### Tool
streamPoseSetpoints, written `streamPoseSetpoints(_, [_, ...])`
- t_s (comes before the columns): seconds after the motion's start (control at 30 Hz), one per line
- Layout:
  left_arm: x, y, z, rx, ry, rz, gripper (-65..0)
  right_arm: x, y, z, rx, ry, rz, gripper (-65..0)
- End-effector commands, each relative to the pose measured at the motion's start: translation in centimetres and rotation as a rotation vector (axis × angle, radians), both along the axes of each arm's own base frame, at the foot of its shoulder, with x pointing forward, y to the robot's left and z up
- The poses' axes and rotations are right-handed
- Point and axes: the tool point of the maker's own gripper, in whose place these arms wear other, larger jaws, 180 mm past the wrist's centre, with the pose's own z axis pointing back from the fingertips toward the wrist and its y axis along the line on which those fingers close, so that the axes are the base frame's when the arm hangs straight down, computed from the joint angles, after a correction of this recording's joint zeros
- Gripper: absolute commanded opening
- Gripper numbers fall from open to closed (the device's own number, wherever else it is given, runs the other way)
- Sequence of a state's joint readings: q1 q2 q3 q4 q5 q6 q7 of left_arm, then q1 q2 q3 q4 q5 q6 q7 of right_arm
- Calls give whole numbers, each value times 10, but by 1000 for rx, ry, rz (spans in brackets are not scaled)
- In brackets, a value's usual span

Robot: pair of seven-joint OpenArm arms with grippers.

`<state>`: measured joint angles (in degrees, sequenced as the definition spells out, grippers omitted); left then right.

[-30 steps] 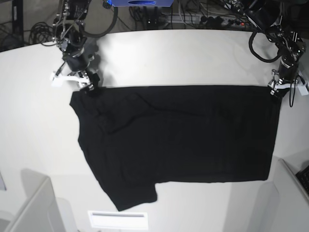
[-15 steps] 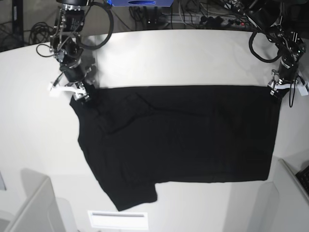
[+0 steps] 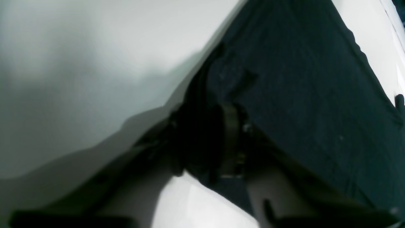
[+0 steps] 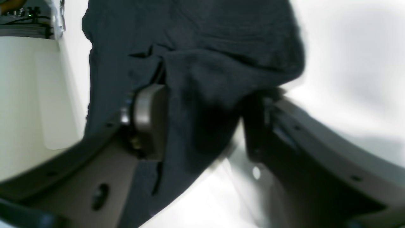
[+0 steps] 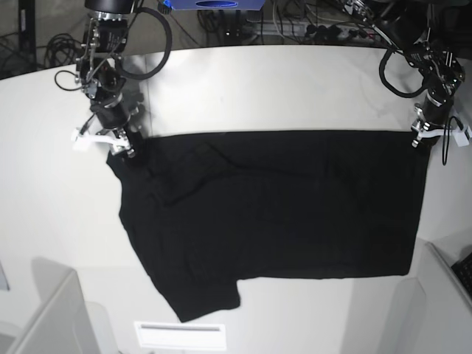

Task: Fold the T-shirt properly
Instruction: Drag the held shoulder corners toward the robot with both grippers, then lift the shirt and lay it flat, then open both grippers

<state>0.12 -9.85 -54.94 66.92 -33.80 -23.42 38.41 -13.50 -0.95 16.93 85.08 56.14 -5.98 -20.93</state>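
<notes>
- T-shirt (image 5: 273, 214) lies flat on the tabletop (image 5: 280, 88).
- Left gripper (image 3: 208, 145) closing on one far corner.
- Right gripper (image 4: 202, 123) wide around the other corner, not clamped.
- Next, I reckon: clamp both, then lift both together.

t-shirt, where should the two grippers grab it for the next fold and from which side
Probably the two far corners of the T-shirt, which lies flat with its straight far edge along the table. Come in from beyond that edge: the right gripper and left gripper already sit there, jaws straddling cloth.
</notes>
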Motion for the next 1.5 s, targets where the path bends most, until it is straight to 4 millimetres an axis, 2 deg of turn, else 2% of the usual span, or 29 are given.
streamPoseSetpoints(0.0, [-2,0,-3,0,40,-18,-541,-14,-6,-15,-17,89,1,-363])
streamPoseSetpoints(0.07, [-1,0,-2,0,38,-18,-571,-15,-7,-17,-18,96,1,-434])
streamPoseSetpoints(0.17, [-1,4,0,11,41,-21,-650,-13,-10,-20,-19,103,-1,-551])
streamPoseSetpoints(0.23, [2,3,2,31,55,-55,-650,-15,-16,-25,-30,119,1,-650])
streamPoseSetpoints(0.3, [9,-2,3,54,70,-106,-650,-17,-18,-28,-27,128,-2,-650])
streamPoseSetpoints(0.5, [1,-7,-3,59,100,-135,-650,-27,-17,-32,-26,151,6,-650])
streamPoseSetpoints(0.6, [-9,-6,-8,59,123,-136,-650,-31,-18,-27,-35,140,8,-650])
streamPoseSetpoints(0.7, [-11,-4,-2,84,120,-143,-650,-34,-19,-16,-52,115,13,-650])
streamPoseSetpoints(0.8, [-22,-4,2,115,132,-156,-650,-39,-20,-7,-68,98,17,-650])
streamPoseSetpoints(0.97, [-38,-2,9,155,159,-175,-650,-50,-20,-2,-80,98,23,-650])
streamPoseSetpoints(1.3, [-73,-8,-4,137,267,-212,-650,-81,-19,4,-100,122,37,-650])
streamPoseSetpoints(1.47, [-92,-8,-11,135,312,-219,-650,-101,-36,2,-120,156,-6,-650])
